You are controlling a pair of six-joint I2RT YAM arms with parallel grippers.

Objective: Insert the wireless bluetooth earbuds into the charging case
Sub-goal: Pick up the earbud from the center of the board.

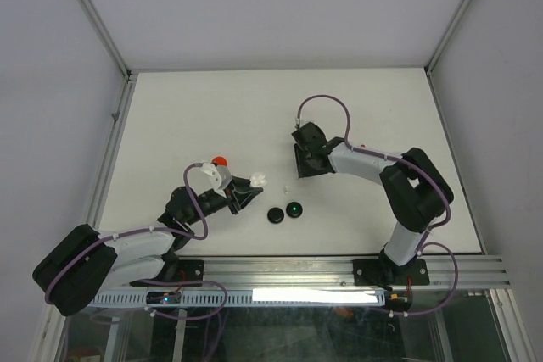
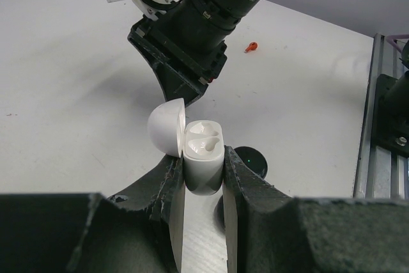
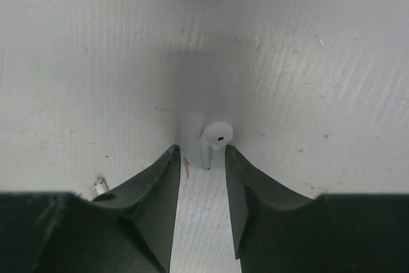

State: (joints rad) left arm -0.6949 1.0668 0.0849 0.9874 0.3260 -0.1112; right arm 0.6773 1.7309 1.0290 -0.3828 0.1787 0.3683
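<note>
The left end effector [image 2: 203,161] is pinching the case [image 2: 204,148], one finger pressed to each of its flat sides. The case stands upright between the fingertips. Its lid [image 2: 167,127] is swung open to one side, and two white hollows show in its top. Just past these fingertips and a little lower, two black discs [image 1: 275,215] lie close together on the desk [image 1: 195,108]; one of them [image 2: 250,158] shows a green light. Straight ahead of the case, well apart from it, the right end effector [image 3: 201,148] points down at the desk with its fingers spread and a clear gap between them. A white bud [image 3: 214,139] lies on the desk just at the mouth of that gap. Its round head is close against one fingertip and its stem points back into the gap, apart from the other finger. Whether the head touches that fingertip cannot be told. A small white bit [image 3: 99,187] lies on the desk outside the other finger, near its flank. In the left wrist view a red bud [image 2: 252,46] lies on the desk beyond the right end effector, well apart from the case.
</note>
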